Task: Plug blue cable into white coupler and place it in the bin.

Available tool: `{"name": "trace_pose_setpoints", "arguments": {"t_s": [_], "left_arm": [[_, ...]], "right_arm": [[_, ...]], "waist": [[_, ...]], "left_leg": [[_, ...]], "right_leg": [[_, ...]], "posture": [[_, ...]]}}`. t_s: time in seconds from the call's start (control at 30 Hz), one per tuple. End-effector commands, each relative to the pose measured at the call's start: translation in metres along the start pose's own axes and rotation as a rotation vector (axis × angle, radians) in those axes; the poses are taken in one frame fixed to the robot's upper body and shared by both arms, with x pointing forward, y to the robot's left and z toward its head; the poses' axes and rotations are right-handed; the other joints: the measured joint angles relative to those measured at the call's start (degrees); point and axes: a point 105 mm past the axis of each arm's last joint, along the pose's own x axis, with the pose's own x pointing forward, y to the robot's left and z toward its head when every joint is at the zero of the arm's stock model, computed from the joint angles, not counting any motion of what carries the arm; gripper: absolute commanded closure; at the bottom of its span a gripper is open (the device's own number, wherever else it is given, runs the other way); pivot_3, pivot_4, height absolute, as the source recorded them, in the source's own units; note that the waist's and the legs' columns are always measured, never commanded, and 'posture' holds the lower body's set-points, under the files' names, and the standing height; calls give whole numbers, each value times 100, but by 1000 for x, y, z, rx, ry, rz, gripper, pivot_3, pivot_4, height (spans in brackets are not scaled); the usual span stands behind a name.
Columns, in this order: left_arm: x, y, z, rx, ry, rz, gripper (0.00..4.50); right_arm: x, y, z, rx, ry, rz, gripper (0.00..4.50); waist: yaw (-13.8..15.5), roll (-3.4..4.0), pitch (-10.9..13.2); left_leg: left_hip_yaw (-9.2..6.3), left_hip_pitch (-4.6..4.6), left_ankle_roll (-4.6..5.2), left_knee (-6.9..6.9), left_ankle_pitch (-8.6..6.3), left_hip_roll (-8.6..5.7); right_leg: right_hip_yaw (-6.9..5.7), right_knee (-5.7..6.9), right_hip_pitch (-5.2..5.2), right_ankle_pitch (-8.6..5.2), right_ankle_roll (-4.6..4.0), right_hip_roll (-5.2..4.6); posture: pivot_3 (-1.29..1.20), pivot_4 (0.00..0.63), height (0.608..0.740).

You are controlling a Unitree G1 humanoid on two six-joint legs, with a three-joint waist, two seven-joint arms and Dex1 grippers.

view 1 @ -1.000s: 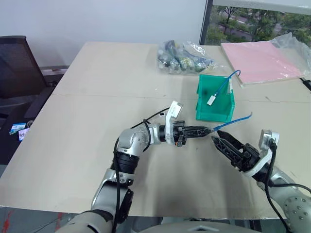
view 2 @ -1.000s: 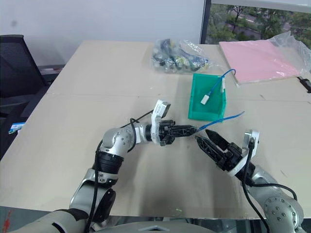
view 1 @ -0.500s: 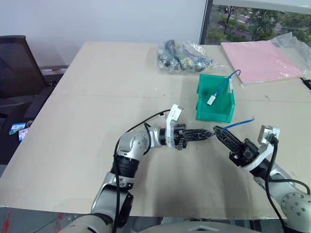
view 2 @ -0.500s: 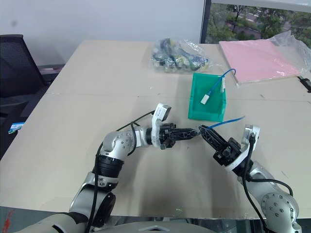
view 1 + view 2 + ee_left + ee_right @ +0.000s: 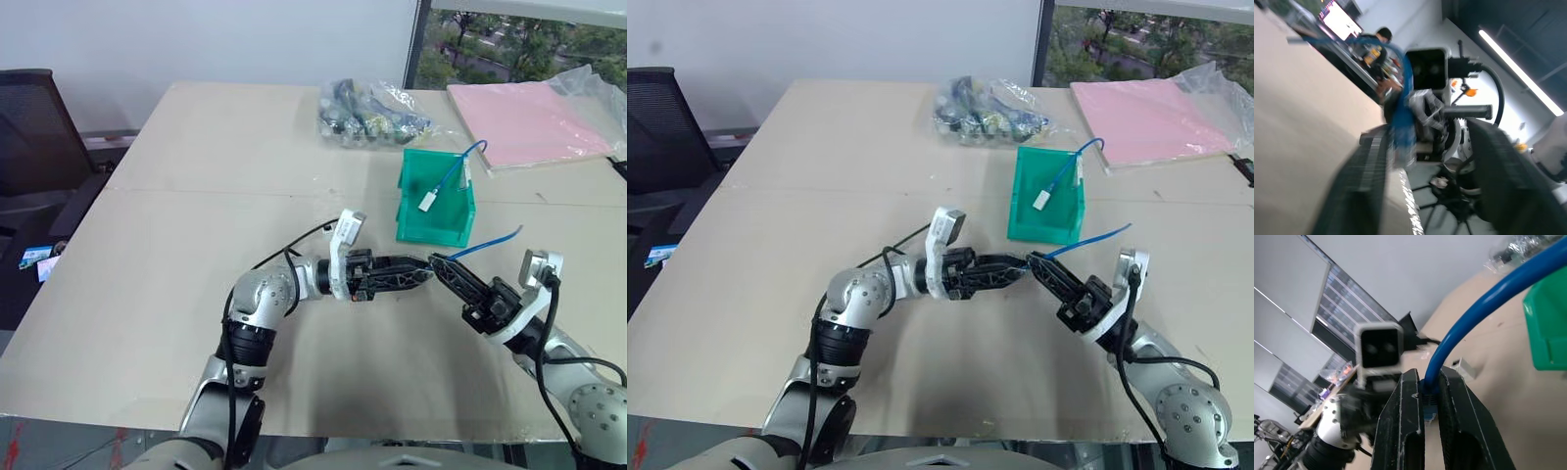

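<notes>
The right end effector (image 5: 1036, 264) is clamped on the blue cable (image 5: 1087, 240) close to its plug end, as the right wrist view shows, with the rest of the cable arching up and away toward the bin (image 5: 1046, 206). The left end effector (image 5: 1017, 270) meets it tip to tip above the counter (image 5: 774, 215), and its fingers stand apart in the left wrist view with the cable's blue between them. The white coupler still lies on the table, so the plug is not yet seated. To do this step well, the right grip should hold the cable while the open left end effector backs away. The bin already holds another blue cable with a white end piece (image 5: 1042, 200).
</notes>
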Motion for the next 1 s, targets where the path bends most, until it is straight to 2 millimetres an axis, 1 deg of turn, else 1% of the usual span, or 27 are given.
{"name": "trace_pose_setpoints", "arguments": {"t_s": [0.03, 0.1, 0.17, 0.23, 0.37, 0.43, 0.47, 0.5, 0.6, 0.63, 0.73, 0.83, 0.9, 1.0], "left_arm": [[-5, -4, 27, 172, -75, 73, 1221], [-7, -8, 35, 233, -94, 99, 1221], [-9, -13, 36, 315, -61, 132, 1221], [-14, -11, 37, 409, -34, 212, 1221], [-44, 7, 53, 654, -74, 517, 1221], [-63, 13, 61, 721, -120, 675, 1221], [-72, 14, 62, 755, -134, 756, 1221], [-79, 15, 60, 789, -133, 822, 1221], [-89, 15, 43, 840, -113, 967, 1221], [-91, 16, 38, 832, -119, 1007, 1221], [-90, 29, 16, 796, -89, 1121, 1221], [-87, 38, 4, 757, -52, 1163, 1221], [-92, 51, -1, 757, 14, 1221, 1221], [-88, 57, -5, 747, 29, 1231, 1221]], "right_arm": [[0, 2, 10, -25, -26, 24, 4500], [0, 1, 10, -27, -28, 25, 4500], [1, -1, 12, -32, -33, 25, 4500], [1, -2, 14, -40, -36, 22, 4500], [-3, -5, 21, -81, -48, 7, 4500], [-7, -5, 26, -95, -55, 2, 4500], [-9, -5, 27, -103, -55, -4, 4500], [-11, -5, 28, -111, -53, -10, 4500], [-15, -7, 31, -121, -53, -26, 4500], [-15, -7, 31, -123, -53, -28, 4500], [-15, -8, 33, -129, -54, -31, 4500], [-15, -8, 35, -134, -53, -31, 4500], [-16, -9, 37, -141, -50, -36, 4500], [-17, -10, 39, -151, -50, -47, 4500]], "waist": [[-1, 0, 0], [0, 0, 0], [-1, 0, 0], [-3, 1, 0], [6, 1, 0], [10, 1, 0], [10, 1, 0], [9, 1, 0], [12, 1, 0], [15, 1, 0], [62, 1, 0], [118, 1, 0], [131, 2, -1], [126, 3, -2]], "left_leg": [[0, 0, 0, 0, 0, 0], [-1, 0, 0, 0, 0, 0], [-3, -1, 0, 0, 0, 0], [-2, -1, 0, 0, 0, 0], [0, -1, 0, 0, 0, 0], [0, -1, 0, 0, 0, 0], [-1, -2, 0, 0, 0, 0], [-1, -2, 0, 0, 0, 0], [0, -4, 3, -1, -2, 1], [0, -4, 3, -1, -3, 1], [1, -5, 5, 0, -4, 0], [0, -5, 5, 4, -3, 0], [1, -4, 5, 7, -3, 1], [1, -3, 6, 8, -3, 2]], "right_leg": [[0, 0, 0, 0, -1, 0], [-1, 1, -1, 2, -3, 1], [-1, 0, 0, 2, -3, 2], [0, -1, -1, 2, -3, 2], [2, -2, -1, 3, -4, 2], [2, -2, -1, 3, -4, 2], [1, -2, -2, 4, -5, 2], [1, -2, -2, 4, -5, 1], [2, -6, -2, 4, -4, 0], [2, -6, -2, 5, -4, -1], [0, -7, -2, 6, -2, -5], [-1, -6, -3, 12, 1, -3], [0, -5, -3, 14, 0, 0], [1, -5, -4, 16, 1, 6]], "posture": [[0, 150, 728], [0, 150, 728], [0, 150, 728], [0, 150, 728], [0, 150, 728], [0, 150, 728], [0, 150, 728], [0, 150, 728], [0, 150, 728], [0, 150, 728], [0, 150, 728], [0, 150, 728], [0, 150, 728], [0, 150, 728]]}}
